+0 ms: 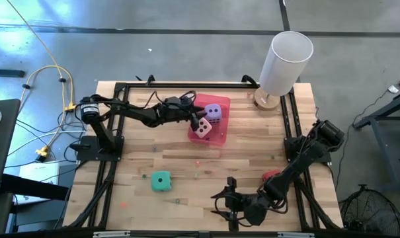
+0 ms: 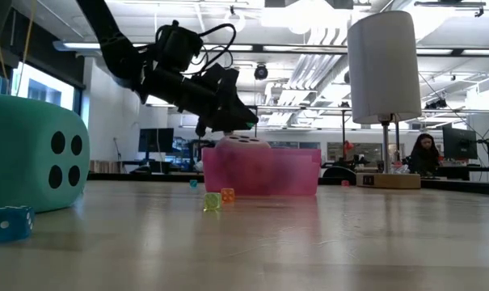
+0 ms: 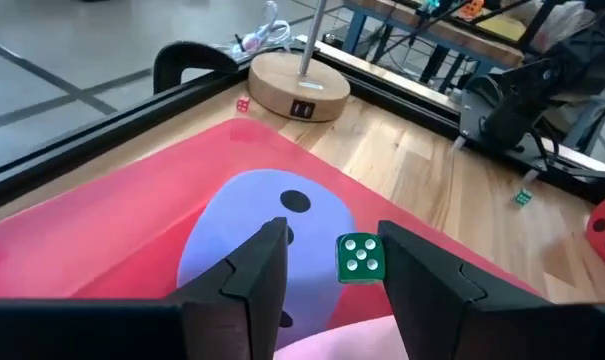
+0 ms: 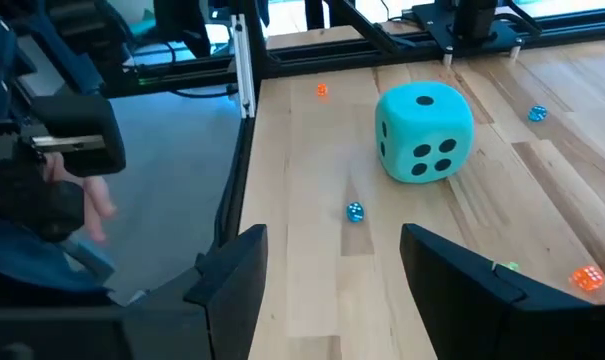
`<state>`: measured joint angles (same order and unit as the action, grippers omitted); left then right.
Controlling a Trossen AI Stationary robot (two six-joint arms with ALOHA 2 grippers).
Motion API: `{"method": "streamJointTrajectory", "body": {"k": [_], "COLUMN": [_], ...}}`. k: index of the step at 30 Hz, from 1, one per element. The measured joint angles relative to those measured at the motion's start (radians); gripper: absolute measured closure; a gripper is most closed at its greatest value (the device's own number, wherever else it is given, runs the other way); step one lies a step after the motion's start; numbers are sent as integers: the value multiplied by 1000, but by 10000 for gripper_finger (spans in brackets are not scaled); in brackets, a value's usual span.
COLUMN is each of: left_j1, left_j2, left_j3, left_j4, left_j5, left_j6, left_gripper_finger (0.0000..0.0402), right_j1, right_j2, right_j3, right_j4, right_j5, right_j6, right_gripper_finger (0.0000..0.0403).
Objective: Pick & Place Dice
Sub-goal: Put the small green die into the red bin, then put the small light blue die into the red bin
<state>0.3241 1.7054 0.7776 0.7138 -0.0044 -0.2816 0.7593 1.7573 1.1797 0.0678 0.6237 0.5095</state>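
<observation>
Broadly, the wooden desk [image 1: 206, 165] carries a white lamp [image 1: 285, 59] on a round wooden base at its far right corner. The flat pink tray [image 1: 223, 137] sits at the far middle of the desk.

The left gripper [image 1: 195, 121] reaches in from the left and hangs over the tray. Its jaws are closed on a tiny green die above the pale pink die [image 1: 202, 128], whose top shows above the tray's rim in the low view. The right gripper [image 1: 233, 205] waits raised at the near edge, right of centre. Its jaws are released, with nothing between them.

The purple die [image 1: 213, 112] lies in the tray just beyond the pale pink one, and the two appear to touch. The teal die [image 1: 161, 181] stands alone on the near left part of the desk, well apart from the tray. The red die [image 1: 271, 176] lies on the near right, partly hidden under the right arm.

Several tiny dice are scattered about. A green one [image 3: 361, 257] is held in the left gripper's jaws. A yellow-green one [image 2: 212, 201] and an orange one [image 2: 227, 195] lie on the desk in front of the tray. A blue one [image 4: 354, 211] lies near the teal die.
</observation>
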Motion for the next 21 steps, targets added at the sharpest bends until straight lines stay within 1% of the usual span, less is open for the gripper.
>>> {"method": "streamJointTrajectory", "body": {"k": [3, 14, 17, 21], "left_j1": [0, -3, 2, 2], "left_j2": [0, 0, 0, 0], "left_j3": [0, 0, 0, 0], "left_j4": [5, 5, 5, 14], "left_j5": [1, 15, 13, 1], "left_j6": [4, 103, 110, 148], "left_gripper_finger": [250, 248, 235, 199], "right_j1": [0, 0, 0, 0], "right_j2": [0, 1, 1, 1], "right_j3": [0, 0, 0, 0], "right_j4": [3, 3, 3, 3], "right_j5": [0, 1, 1, 1], "right_j6": [0, 0, 2, 3], "right_gripper_finger": [181, 181, 181, 181]}}
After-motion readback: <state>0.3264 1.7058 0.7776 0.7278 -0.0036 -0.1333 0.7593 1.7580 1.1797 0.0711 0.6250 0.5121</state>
